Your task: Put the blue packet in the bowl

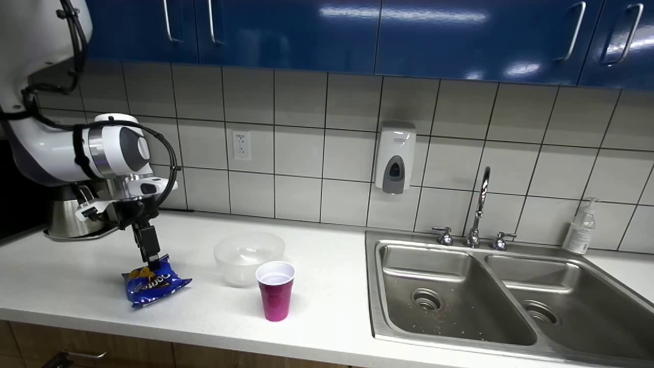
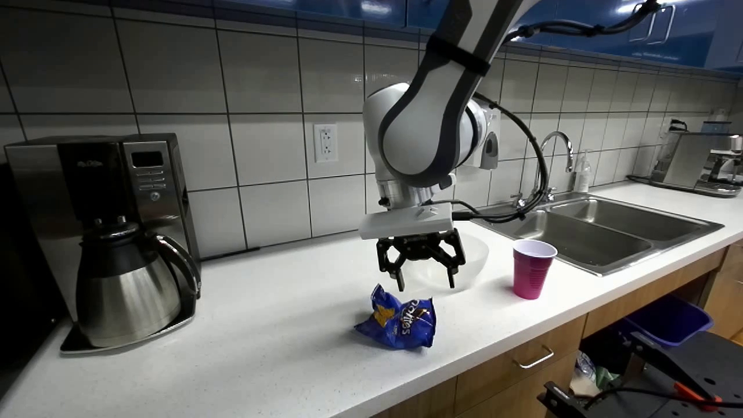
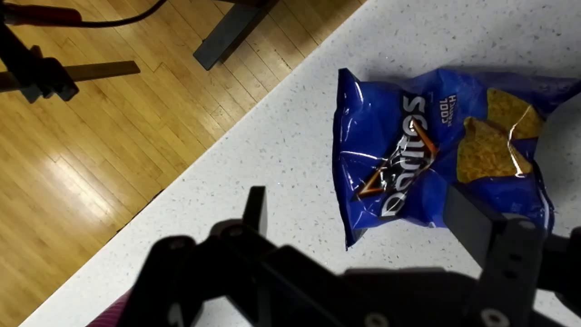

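The two fingers [image 3: 472, 222] stand wide apart, released, with a strip of the speckled white counter [image 3: 299, 172] showing between them in the wrist view. They belong to a gripper [image 2: 426, 283] hanging low and pointing down, just by the blue packet [image 2: 403, 322]; one finger overlaps the packet's edge in the wrist view, and whether the two touch cannot be told. The packet lies on the counter, printed side up. To its right and farther back sits the translucent bowl [image 1: 230, 263], apart from the packet. A pink cup [image 1: 276, 301] stands upright just beside the bowl, on its near right side. Over the gripper bends the white arm [image 2: 415, 148]. Well to the right, a double sink [image 1: 444, 317] is set into the counter, a faucet [image 1: 473, 236] at its far edge and a pump bottle [image 1: 580, 232] near its far right corner. A coffee maker [image 2: 98, 168] with a steel carafe [image 2: 127, 305] stands at the left.
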`<control>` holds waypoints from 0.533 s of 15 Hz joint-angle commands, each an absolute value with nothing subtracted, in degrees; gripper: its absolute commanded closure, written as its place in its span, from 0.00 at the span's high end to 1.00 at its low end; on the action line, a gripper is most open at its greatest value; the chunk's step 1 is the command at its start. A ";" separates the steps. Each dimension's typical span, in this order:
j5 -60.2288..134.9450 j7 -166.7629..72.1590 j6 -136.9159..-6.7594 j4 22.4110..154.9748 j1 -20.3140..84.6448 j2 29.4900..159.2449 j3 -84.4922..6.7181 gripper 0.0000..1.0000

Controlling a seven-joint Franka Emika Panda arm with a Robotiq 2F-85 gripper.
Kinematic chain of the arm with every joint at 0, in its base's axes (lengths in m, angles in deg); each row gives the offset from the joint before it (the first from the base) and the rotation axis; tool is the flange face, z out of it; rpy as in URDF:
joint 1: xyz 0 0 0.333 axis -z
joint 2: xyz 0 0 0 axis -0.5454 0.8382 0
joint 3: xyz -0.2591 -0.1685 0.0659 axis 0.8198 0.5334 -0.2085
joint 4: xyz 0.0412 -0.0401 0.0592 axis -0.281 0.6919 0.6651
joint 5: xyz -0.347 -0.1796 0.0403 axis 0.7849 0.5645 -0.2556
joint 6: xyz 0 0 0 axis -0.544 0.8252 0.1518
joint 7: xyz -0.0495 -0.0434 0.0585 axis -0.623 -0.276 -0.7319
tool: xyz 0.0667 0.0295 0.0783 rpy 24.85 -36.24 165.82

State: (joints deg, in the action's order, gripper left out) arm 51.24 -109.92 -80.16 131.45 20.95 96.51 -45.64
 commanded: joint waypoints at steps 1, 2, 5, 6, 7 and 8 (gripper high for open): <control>52.34 -111.86 -84.02 130.93 18.60 99.15 -43.32 1.00; 52.34 -111.92 -85.03 130.87 18.07 99.90 -42.81 1.00; 52.23 -112.18 -87.75 130.51 16.18 102.18 -41.29 1.00; 52.08 -112.26 -88.60 130.42 15.52 102.87 -40.84 1.00; 52.01 -112.31 -89.38 130.37 14.86 103.36 -40.34 1.00; 51.85 -112.13 -89.95 130.44 14.34 103.51 -39.88 1.00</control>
